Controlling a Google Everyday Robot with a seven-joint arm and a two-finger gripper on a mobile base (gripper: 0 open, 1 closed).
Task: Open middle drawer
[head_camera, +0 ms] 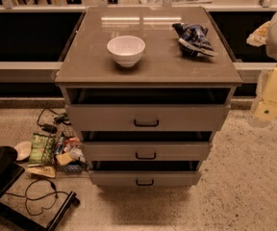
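The grey cabinet stands in the middle of the camera view with three drawers. The middle drawer has a low grey front with a small black loop handle, and a dark gap shows above it. The taller top drawer stands out a little further, and the lowest drawer sits below. My gripper, a cream-coloured piece on the arm, hangs at the right edge of the view, beside the cabinet's right side well above the cabinet top's height. It touches nothing and is well apart from the middle drawer's handle.
A white bowl and a blue crumpled snack bag lie on the cabinet top. Snack packets, a white dish and cables litter the floor left of the cabinet. A black stand is at the lower left.
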